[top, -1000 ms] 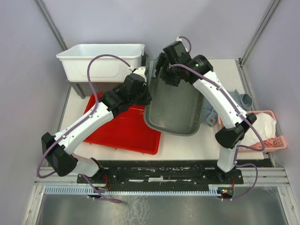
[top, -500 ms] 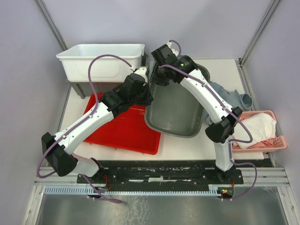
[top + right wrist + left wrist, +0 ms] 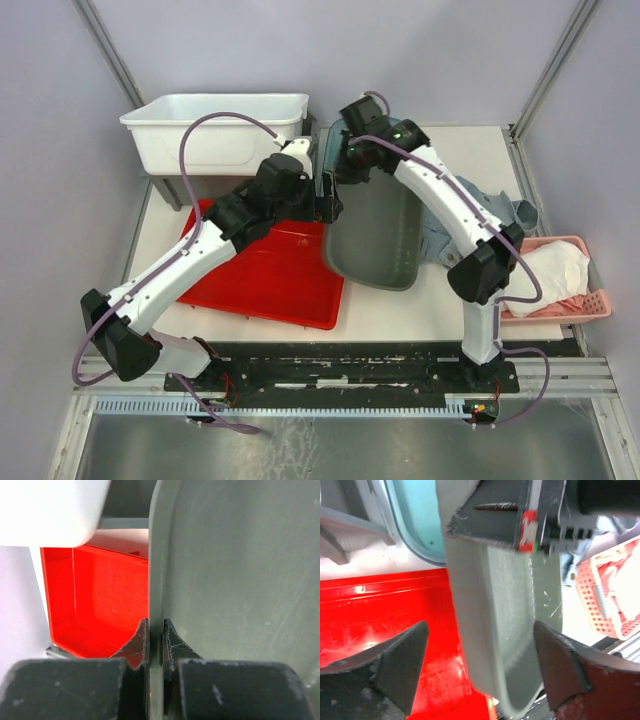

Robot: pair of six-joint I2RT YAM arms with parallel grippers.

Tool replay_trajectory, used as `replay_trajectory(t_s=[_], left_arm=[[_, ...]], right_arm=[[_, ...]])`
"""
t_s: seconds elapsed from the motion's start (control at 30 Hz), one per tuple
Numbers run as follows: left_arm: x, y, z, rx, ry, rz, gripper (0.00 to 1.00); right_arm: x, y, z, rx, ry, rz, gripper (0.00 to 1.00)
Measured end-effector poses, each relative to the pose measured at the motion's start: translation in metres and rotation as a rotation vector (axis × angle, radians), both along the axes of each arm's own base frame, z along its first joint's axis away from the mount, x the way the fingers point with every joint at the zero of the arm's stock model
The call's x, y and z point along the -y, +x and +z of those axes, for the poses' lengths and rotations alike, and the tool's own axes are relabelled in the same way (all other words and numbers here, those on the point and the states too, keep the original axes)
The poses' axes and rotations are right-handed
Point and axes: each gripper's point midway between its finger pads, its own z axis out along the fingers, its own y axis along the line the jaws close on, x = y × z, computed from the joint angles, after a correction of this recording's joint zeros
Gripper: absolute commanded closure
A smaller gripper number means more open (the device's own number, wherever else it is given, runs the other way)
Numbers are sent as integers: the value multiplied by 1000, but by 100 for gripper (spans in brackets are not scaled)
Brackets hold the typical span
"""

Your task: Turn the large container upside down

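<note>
- Your large grey container (image 3: 378,235) hung tipped up in the air over the middle of the table, between the red tray (image 3: 262,278) and the crumpled cloth (image 3: 470,205). Its long axis ran from the far side towards the arm bases.
- Its hollow seemed to face right, towards the cloth, so by my read the roll to finish went that way.
- Your right gripper (image 3: 156,639) was pinching the container's raised rim at the far end, fingertips pressed onto the thin wall from both sides. It was the arm carrying the turn.
- Your left gripper (image 3: 324,205) sat just beside the container's left flank with its fingers (image 3: 400,662) spread wide, the grey wall between them.
- Whether those left fingers touched the wall, I couldn't tell.
- The container was held up clear of the table, and the right wrist view was blocked by the wall.
</note>
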Motion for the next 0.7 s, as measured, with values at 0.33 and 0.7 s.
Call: replay_trajectory(t_s=[0.33,0.7], left_arm=[[-7,-22,56,82,-114,-52,3],[-2,-26,55,63,-133,-77,3]], right_arm=[[127,68,42,-12,311,-31,98],[192,130,150,359,649,-4,98]])
